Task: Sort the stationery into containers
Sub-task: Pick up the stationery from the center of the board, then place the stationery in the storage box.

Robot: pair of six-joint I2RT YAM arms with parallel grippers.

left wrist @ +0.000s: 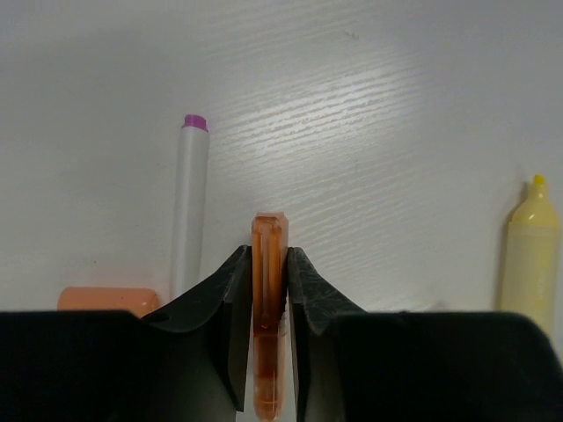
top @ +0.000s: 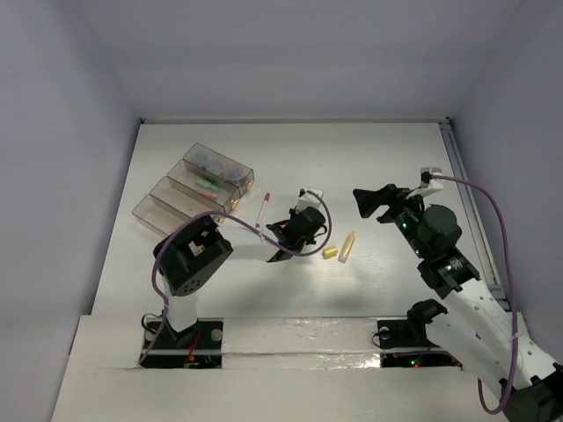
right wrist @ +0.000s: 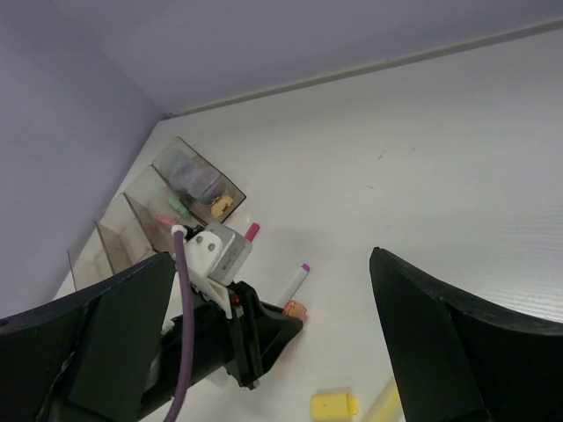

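Note:
My left gripper [left wrist: 266, 257] is shut on a stubby orange stick [left wrist: 268, 233], low over the table; it also shows mid-table in the top view [top: 281, 244] and in the right wrist view [right wrist: 264, 330]. A white pen with a purple tip [left wrist: 189, 202] lies just left of it, beside an orange cap [left wrist: 107, 300]. A yellow stick [left wrist: 528, 255] lies to its right. The four smoky clear containers [top: 193, 189] stand in a row at the far left; one holds blue-grey discs [top: 215, 165], another pink and green sticks [top: 208, 185]. My right gripper [top: 369, 200] is open wide and empty, raised to the right.
A white pen with a red tip [top: 263, 211] lies between the containers and my left gripper. A yellow cap [top: 331, 251] and the yellow stick [top: 347, 246] lie right of my left gripper. A rail [top: 462, 176] runs along the table's right edge.

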